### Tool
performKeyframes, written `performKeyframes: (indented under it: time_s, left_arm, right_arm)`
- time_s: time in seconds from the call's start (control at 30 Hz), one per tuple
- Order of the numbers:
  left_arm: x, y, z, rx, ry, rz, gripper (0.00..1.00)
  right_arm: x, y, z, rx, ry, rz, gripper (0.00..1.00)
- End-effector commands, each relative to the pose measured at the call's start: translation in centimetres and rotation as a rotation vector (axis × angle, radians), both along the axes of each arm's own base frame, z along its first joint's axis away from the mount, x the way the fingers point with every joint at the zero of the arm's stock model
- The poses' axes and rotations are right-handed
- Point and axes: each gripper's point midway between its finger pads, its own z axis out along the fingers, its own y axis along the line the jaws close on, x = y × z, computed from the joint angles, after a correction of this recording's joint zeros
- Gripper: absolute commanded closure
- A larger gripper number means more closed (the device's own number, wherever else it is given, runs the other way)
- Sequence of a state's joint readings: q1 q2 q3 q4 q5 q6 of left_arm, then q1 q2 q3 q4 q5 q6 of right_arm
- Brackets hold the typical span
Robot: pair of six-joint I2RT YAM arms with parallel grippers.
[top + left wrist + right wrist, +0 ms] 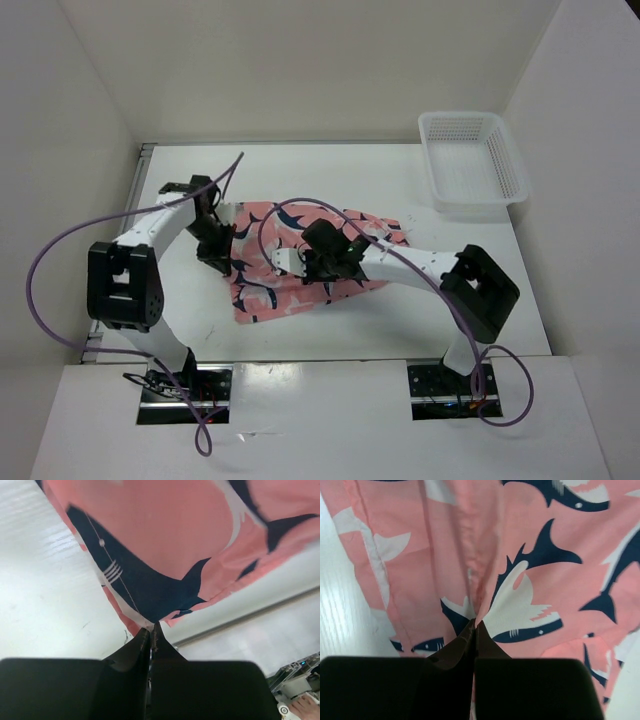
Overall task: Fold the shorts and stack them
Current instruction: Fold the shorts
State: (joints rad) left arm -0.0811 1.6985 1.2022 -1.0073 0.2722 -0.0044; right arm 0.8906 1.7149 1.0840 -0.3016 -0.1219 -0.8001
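Observation:
The salmon-pink shorts point(290, 262) with navy-and-white shark shapes lie spread on the white table between the two arms. My left gripper point(217, 243) is at their left edge, shut on a pinch of the fabric edge point(150, 622); the cloth point(165, 540) hangs lifted in the left wrist view. My right gripper point(330, 262) is over the middle of the shorts, shut on a pinched ridge of fabric point(476, 621); the cloth point(520, 565) puckers toward its tips.
A white plastic mesh basket point(471, 160) stands at the back right of the table point(360, 170). White walls enclose the table on the left, back and right. Purple cables loop over both arms.

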Motion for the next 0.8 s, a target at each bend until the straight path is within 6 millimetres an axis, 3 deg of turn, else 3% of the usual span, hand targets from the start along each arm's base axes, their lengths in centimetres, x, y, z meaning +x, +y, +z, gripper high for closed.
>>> performKeyframes:
  time_s: [0.0, 0.07, 0.1, 0.13, 0.27, 0.43, 0.47, 0.63, 0.7, 0.77]
  left_arm:
    - [-0.9, -1.0, 6.8, -0.089, -0.034, 0.006, 1.0]
    - [-2.1, -2.4, 9.1, -0.179, -0.007, 0.006, 1.0]
    - [-2.1, -2.4, 9.4, -0.181, -0.023, 0.004, 1.0]
    - [-2.9, -2.5, 9.1, -0.162, -0.014, -0.013, 1.0]
    - [-6.5, -3.1, 6.7, -0.084, 0.077, -0.104, 1.0]
    - [-9.9, -3.6, 4.2, -0.012, 0.193, -0.211, 0.83]
    - [-10.0, -3.7, 4.2, -0.011, 0.193, -0.22, 0.79]
    - [-10.9, -2.6, 3.3, 0.052, 0.22, -0.234, 0.64]
    - [-10.6, -2.7, 3.5, 0.05, 0.211, -0.234, 0.61]
    - [-10.0, -3.0, 3.9, 0.033, 0.193, -0.224, 0.58]
  right_arm:
    - [0.0, 0.2, 5.6, 0.03, -0.09, 0.07, 1.0]
    - [-0.9, 0.1, 7.2, 0.045, -0.096, 0.128, 1.0]
    - [-1.4, -1.0, 7.1, 0.011, -0.084, 0.161, 1.0]
    - [-2.0, -1.3, 7.5, 0.008, -0.079, 0.193, 1.0]
    - [-4.8, -2.7, 5.9, -0.043, 0.042, 0.291, 1.0]
    - [-7.4, -3.4, 2.5, -0.134, 0.149, 0.336, 0.99]
    - [-7.6, -3.6, 2.0, -0.147, 0.163, 0.336, 0.94]
    - [-7.1, -3.6, 2.6, -0.141, 0.131, 0.327, 0.42]
    - [-6.5, -3.4, 4.3, -0.094, 0.1, 0.293, 0.3]
    - [-5.1, -2.5, 6.8, 0.005, 0.069, 0.233, 0.25]
